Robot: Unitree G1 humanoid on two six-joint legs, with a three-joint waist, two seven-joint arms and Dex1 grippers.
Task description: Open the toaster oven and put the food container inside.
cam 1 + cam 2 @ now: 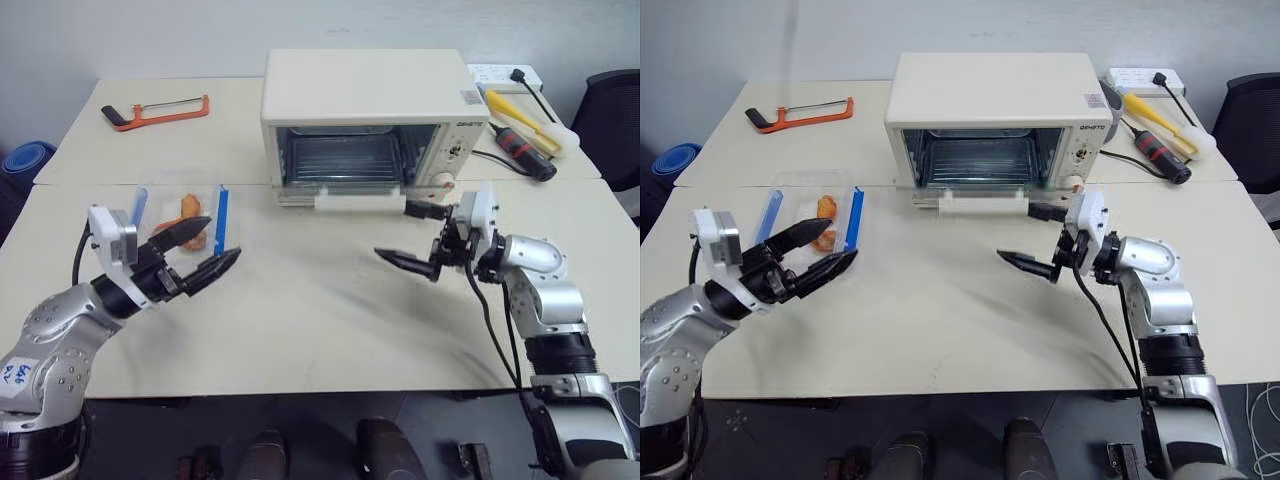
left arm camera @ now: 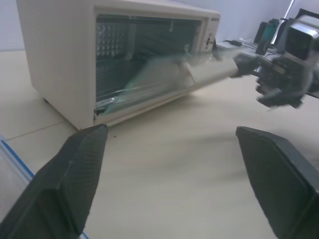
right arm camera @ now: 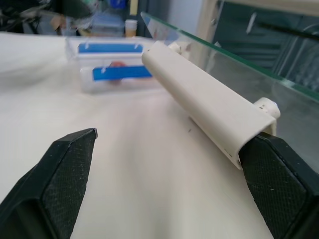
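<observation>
The cream-white toaster oven (image 1: 365,90) stands at the back middle of the table. Its glass door is swung down and open, with the white bar handle (image 1: 360,203) out in front. The food container (image 1: 185,205), a clear box with blue clips and orange pieces inside, sits on the table to the left of the oven. My left gripper (image 1: 215,245) hovers open just in front of the container, holding nothing. My right gripper (image 1: 395,232) is open beside the handle's right end (image 3: 204,104), one finger close under that end.
An orange hacksaw (image 1: 155,110) lies at the back left. A power strip (image 1: 500,75), a yellow tool (image 1: 520,110) and a red-black tool (image 1: 520,150) lie right of the oven. A black chair (image 1: 615,110) stands at the far right.
</observation>
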